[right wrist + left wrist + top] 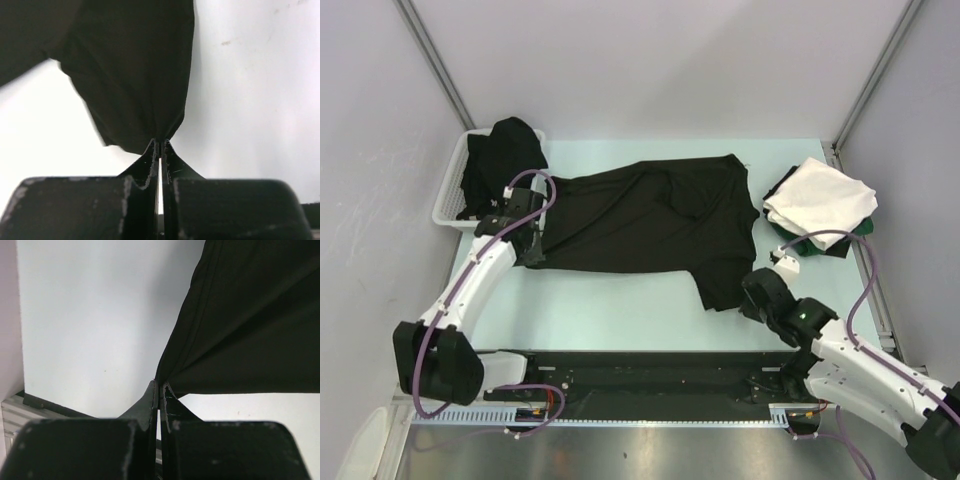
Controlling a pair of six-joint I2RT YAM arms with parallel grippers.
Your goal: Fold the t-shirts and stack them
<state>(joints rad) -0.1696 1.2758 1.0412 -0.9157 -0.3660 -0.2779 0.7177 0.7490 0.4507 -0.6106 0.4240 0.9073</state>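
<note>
Black t-shirt (650,225): lies spread out and creased across the middle of the pale table (620,310), long axis running left to right, with a narrower flap reaching toward the near right.

Right gripper (160,142): at the near right of the shirt. Jaws are pressed together, and the tip of that flap is pinched between them. The fabric rises in folds from the fingertips.

Left gripper (160,386): at the shirt's near left edge. Jaws are closed tight on a corner of the black cloth, which fans out to the right above the table.

Folded white t-shirt (820,195): lies farther back on the right, on top of a dark green t-shirt (860,232) whose edge shows beneath it.

White slotted basket (450,200): sits at the far left corner, with another black t-shirt (505,150) heaped in it and spilling over the rim.
</note>
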